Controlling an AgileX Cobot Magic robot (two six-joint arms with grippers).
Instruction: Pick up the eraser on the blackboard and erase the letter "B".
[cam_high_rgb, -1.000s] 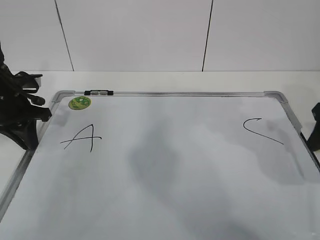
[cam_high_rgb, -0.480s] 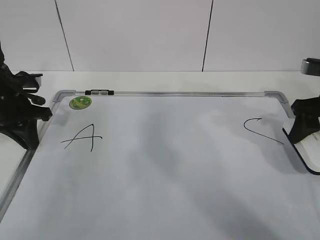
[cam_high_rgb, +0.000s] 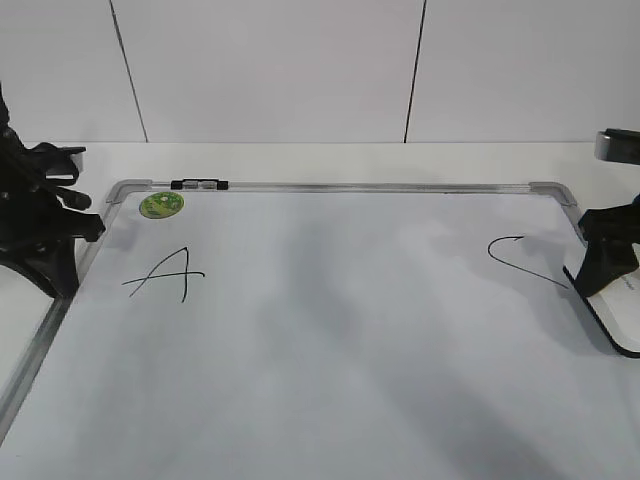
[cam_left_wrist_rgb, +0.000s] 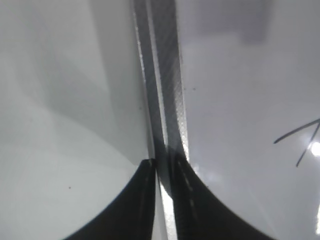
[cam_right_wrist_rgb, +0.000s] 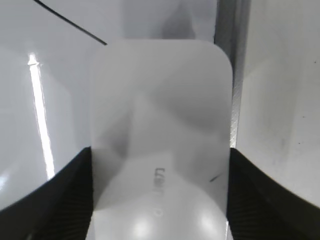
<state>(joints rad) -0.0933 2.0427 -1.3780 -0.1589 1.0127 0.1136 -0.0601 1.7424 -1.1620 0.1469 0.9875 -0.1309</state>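
Note:
The blackboard (cam_high_rgb: 340, 340) is a white board with a silver frame, lying flat. It carries a slanted "A" (cam_high_rgb: 165, 275) at the left and a hooked "C" (cam_high_rgb: 520, 260) at the right. No letter "B" shows between them. My right gripper (cam_high_rgb: 603, 285) is shut on the eraser (cam_high_rgb: 618, 325), white with a black underside, at the board's right edge beside the "C". In the right wrist view the eraser (cam_right_wrist_rgb: 160, 115) fills the space between the fingers (cam_right_wrist_rgb: 160, 200). My left gripper (cam_high_rgb: 58, 280) is shut and empty at the board's left frame (cam_left_wrist_rgb: 165, 100).
A small round green magnet (cam_high_rgb: 160, 205) sits in the board's far left corner, with a black clip (cam_high_rgb: 198, 185) on the top frame beside it. A white panelled wall stands behind the table. The board's frame edge (cam_right_wrist_rgb: 227, 30) runs just right of the eraser.
The right arm has come in from the right edge of the view with the eraser and settled low at the board's right frame. A shadow still lies across the board's middle. The left arm has not moved.

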